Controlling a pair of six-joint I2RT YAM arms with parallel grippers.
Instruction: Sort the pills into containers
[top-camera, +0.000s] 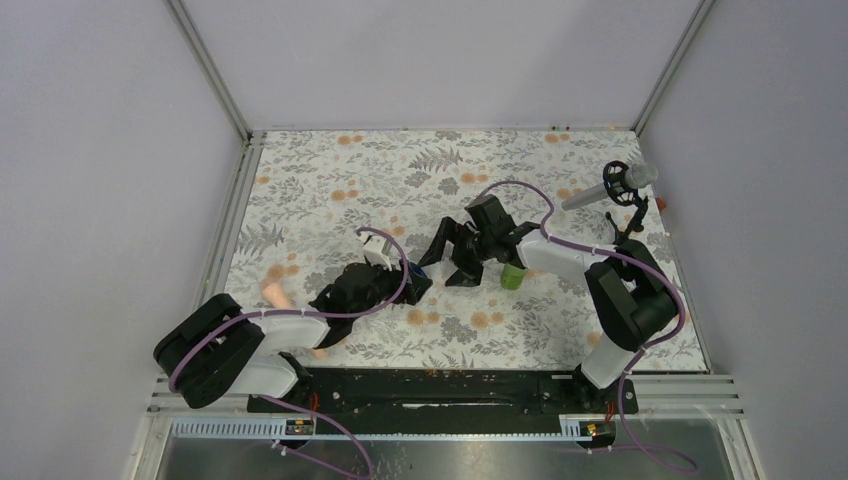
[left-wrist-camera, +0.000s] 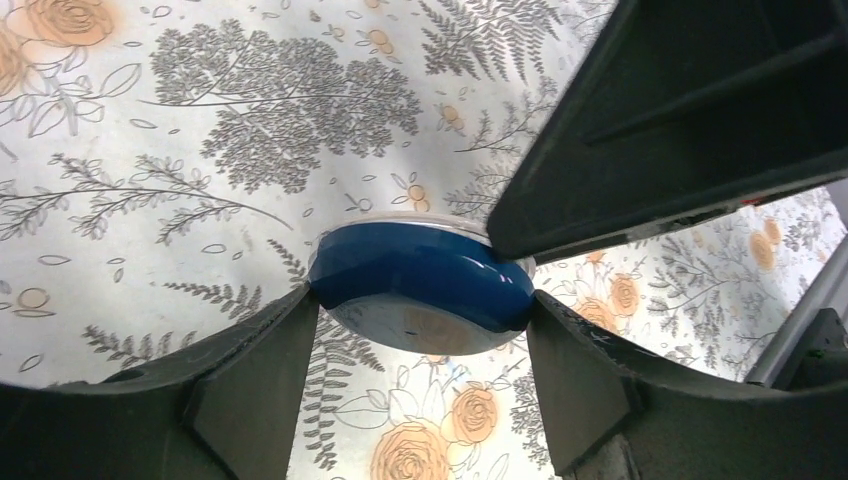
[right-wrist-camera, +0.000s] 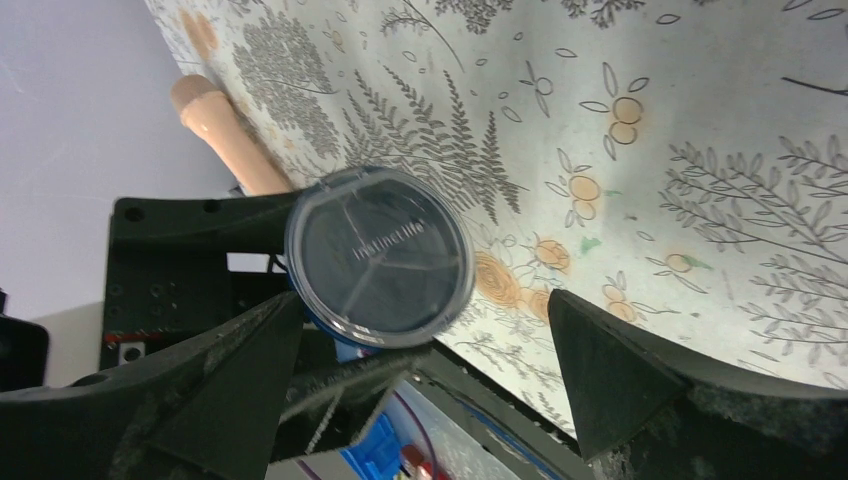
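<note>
Currently the left gripper (left-wrist-camera: 422, 312) is clamped on the dark-blue jar (left-wrist-camera: 420, 275), pressing both sides of its glossy, rounded wall. The jar is tilted over the floral-print table cover (left-wrist-camera: 200, 150), underside showing. Right gripper (right-wrist-camera: 425, 305): jaws wide apart, flanking the jar's clear round lid (right-wrist-camera: 378, 255) without gripping. Lid lettering is faint and the contents are indiscernible. Green bottle (top-camera: 512, 277): upright beside the right gripper. Peach rod (right-wrist-camera: 225, 125): partly hidden.
</note>
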